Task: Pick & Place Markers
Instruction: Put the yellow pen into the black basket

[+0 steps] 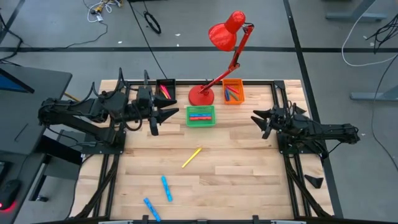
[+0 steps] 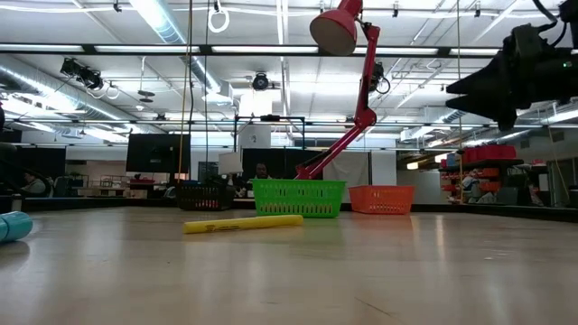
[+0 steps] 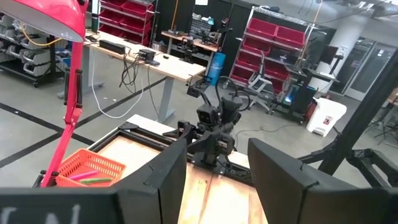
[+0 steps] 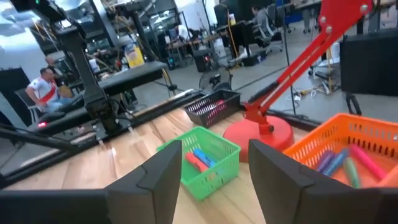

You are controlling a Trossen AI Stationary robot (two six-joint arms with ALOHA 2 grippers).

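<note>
Three markers lie loose on the wooden table: a yellow one (image 1: pixel 191 157) (image 2: pixel 242 223) near the middle and two blue ones (image 1: pixel 166 188) (image 1: pixel 151 208) toward the near edge. More markers lie in the green bin (image 1: pixel 200 116), the orange bin (image 1: pixel 233 92) and the black bin (image 1: pixel 165 89). My left gripper (image 1: pixel 163 119) (image 3: pixel 217 174) hangs open, high over the table's left side, just left of the green bin, pointing level to the right. My right gripper (image 1: pixel 260 122) (image 4: pixel 214 165) is open at the right side, pointing level toward the bins, with nothing between its fingers.
A red desk lamp stands on its round base (image 1: pixel 201 95) between the black and orange bins, its arm slanting up to the shade (image 1: pixel 224 32) beyond the far edge. Black frame rails (image 1: pixel 280 149) run along the table's left and right sides.
</note>
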